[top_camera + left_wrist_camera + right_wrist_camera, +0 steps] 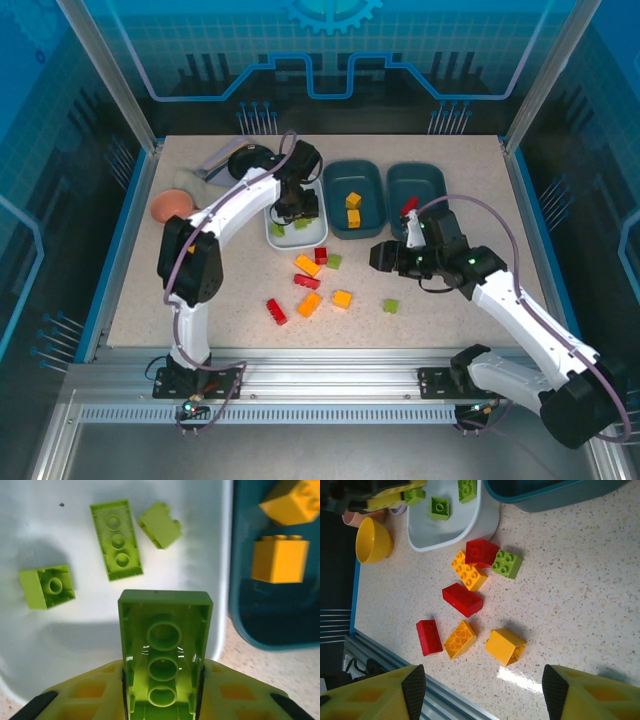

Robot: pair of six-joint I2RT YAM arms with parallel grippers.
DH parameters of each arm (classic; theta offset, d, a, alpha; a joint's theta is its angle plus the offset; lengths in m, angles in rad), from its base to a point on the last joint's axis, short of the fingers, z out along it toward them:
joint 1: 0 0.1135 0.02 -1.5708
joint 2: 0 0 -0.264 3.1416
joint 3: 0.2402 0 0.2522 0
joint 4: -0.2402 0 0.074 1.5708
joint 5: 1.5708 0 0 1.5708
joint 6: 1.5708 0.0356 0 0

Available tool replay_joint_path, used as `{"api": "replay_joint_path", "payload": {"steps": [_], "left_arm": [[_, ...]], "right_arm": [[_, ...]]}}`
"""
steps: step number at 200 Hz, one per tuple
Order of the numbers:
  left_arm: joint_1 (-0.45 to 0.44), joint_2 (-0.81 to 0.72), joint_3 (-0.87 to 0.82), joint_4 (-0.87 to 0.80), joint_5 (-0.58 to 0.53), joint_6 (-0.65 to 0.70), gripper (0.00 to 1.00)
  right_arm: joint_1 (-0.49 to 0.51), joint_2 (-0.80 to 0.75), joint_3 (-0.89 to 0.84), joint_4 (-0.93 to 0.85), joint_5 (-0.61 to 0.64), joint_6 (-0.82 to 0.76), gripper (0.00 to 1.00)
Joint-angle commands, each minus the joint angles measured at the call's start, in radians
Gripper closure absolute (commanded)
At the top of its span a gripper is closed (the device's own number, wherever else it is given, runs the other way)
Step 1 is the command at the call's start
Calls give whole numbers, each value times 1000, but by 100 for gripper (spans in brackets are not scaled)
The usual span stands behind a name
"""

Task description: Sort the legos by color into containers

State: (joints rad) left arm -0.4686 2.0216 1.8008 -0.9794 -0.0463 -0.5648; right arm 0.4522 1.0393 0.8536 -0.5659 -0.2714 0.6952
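On the counter (pixel 230 335), the white tray (pixel 55 645) sits at 11 o'clock. The left jaws are poised over it, clamped on one end of a long green brick (pixel 165 625) with its hollow side turned up. The tray's 3 o'clock wall is just beside that brick, and the middle teal tray (pixel 335 190) is near behind it. A release made too high, or too far toward 3 o'clock, could bounce the brick off the wall and in among the yellows.

The right jaws are held wide and empty at 3 o'clock of the loose pile. Three bricks at the pile's 12 o'clock edge are touching, so a neighbour could be dragged along by a pick there.

Three trays are counted: one white, two teal.
- **White tray:** four green bricks, three lying (pixel 116 540) and one gripped.
- **Middle teal tray:** two orange-yellow bricks (pixel 280 560).
- **Right teal tray (pixel 437 185):** one red brick (pixel 408 205), apparently at its rim.
- **Loose on the counter:** three red (pixel 462 599), three orange-yellow (pixel 460 639), two green (pixel 507 563).
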Motion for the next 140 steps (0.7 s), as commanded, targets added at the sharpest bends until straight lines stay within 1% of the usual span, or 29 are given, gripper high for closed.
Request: {"api": "replay_joint_path", "payload": {"steps": [1,45,90,101,124,140], "left_arm": [[14,71,30,-39,57,65,67],[18,154,48,-20,78,89,67],[18,197,51,-11,86,86,65],[18,205,52,-11,88,88,61],[18,196,62,-23,77,84,45],[18,157,76,-29,70,75,35]], "right_arm": [[13,19,53,1,-25,-27,35],[29,41,52,-20,-4,-16,35],[35,61,57,-26,-2,-16,35],[38,70,63,-27,-2,-16,35],[59,94,95,-59,28,-43,35],[102,120,129,-91,62,-83,35]]}}
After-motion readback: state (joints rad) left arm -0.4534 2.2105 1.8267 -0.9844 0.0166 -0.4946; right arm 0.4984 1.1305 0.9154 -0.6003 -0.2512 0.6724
